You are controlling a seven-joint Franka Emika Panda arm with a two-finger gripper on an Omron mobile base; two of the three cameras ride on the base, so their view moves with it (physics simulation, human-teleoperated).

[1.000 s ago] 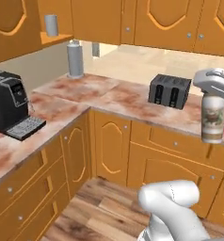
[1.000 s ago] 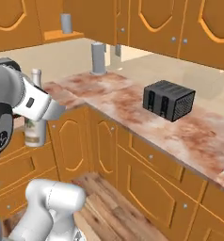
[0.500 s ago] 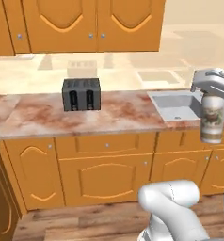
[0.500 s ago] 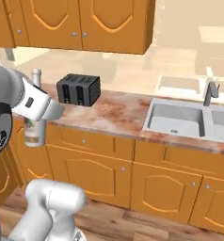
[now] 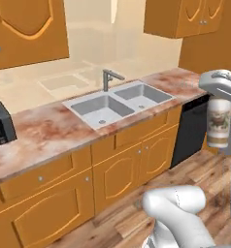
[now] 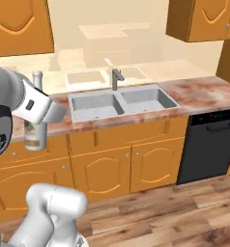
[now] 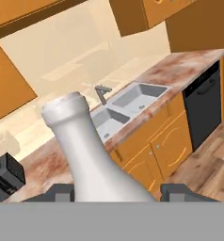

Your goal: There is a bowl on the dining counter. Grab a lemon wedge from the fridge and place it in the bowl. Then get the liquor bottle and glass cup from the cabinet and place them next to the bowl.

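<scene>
My gripper (image 7: 118, 193) is shut on the liquor bottle (image 7: 90, 160), whose pale neck rises up the middle of the hand view between the two dark fingertips (image 7: 62, 193). In the left base view the liquor bottle (image 5: 219, 121) hangs upright under the white hand at the right edge, its pale label facing the camera. In the right base view the gripper (image 6: 39, 113) clasps the liquor bottle (image 6: 34, 135) at the left, in front of the counter, its narrow neck sticking up above the hand. The bottle is held in the air above the floor.
A marbled kitchen counter (image 5: 44, 135) with a double steel sink (image 5: 117, 101) and faucet (image 5: 107, 77) runs ahead. A black dishwasher (image 5: 190, 128) stands at its right end and a dark toaster (image 5: 1, 123) at the left. Orange wall cabinets (image 6: 204, 19) hang above a wooden floor (image 6: 175, 212).
The whole picture has swung sideways as the base turns: the toaster slid to the left edge, and the sink and dishwasher came into view. The bottle stays in the gripper.
</scene>
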